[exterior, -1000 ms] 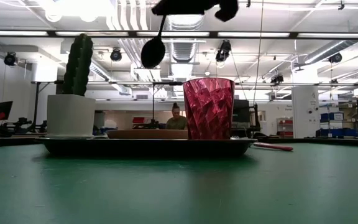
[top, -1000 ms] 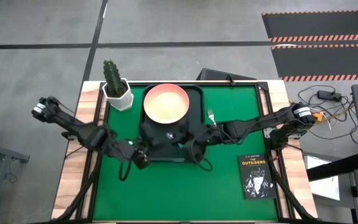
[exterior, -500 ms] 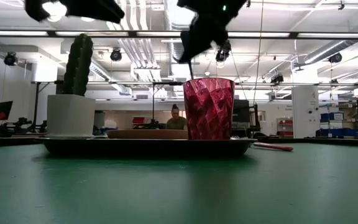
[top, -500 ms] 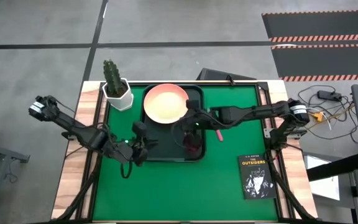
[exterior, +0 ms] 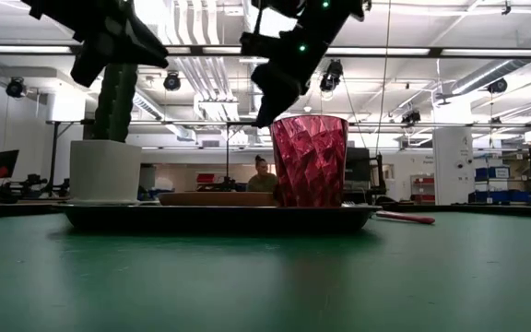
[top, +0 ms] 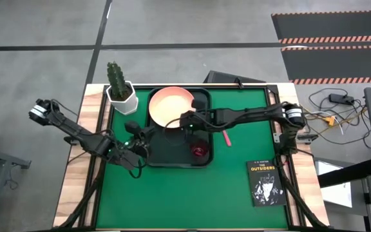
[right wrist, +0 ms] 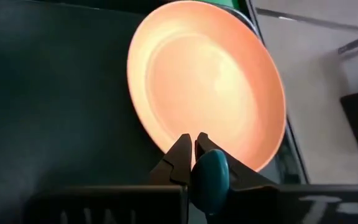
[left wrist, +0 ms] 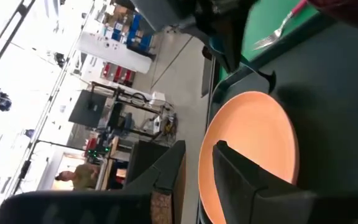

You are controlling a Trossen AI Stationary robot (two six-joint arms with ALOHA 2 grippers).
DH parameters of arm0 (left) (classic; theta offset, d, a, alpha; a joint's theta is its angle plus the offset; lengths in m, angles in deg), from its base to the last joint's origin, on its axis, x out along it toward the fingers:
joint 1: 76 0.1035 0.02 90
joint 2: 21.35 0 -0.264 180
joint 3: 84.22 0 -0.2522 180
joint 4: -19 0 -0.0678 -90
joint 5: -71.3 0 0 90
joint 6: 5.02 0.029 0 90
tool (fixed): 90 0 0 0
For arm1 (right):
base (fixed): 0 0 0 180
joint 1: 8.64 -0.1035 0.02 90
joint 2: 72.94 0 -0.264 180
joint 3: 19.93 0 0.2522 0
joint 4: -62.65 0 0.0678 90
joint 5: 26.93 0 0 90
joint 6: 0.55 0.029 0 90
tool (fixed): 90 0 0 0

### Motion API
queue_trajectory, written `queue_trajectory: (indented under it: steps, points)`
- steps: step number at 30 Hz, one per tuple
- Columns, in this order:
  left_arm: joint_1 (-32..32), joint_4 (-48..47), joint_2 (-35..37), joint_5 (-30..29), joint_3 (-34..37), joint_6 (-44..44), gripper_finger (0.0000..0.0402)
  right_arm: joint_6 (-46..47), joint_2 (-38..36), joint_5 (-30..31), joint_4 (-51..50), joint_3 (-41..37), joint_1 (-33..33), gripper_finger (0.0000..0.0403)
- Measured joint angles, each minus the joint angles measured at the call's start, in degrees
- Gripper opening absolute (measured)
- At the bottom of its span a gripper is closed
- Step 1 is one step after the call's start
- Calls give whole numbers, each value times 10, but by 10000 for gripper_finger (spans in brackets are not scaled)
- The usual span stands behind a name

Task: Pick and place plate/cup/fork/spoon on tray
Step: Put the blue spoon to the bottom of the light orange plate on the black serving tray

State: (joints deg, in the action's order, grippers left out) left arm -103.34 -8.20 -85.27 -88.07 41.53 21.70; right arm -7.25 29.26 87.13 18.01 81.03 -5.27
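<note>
The right end effector (right wrist: 194, 152), pinching the teal-handled metal spoon (right wrist: 210, 177), is hovering over the dark rectangular tray (top: 166, 151) beside the salmon-pink round plate (top: 171, 106); lowering onto bare tray seems wise.

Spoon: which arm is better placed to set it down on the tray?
Right. The right gripper is shut on the spoon above the tray, beside the plate. The left gripper hangs at the tray's left edge, holding nothing.
</note>
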Motion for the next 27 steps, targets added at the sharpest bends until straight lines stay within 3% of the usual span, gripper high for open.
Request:
queue_trajectory:
  steps: [14,27]
  points:
    - [0,-1,6,0,1,-7,61,92,57,-7,-68,77,-2,15]
    - [0,-1,6,0,1,-6,61,121,60,-50,-56,85,-3,101]
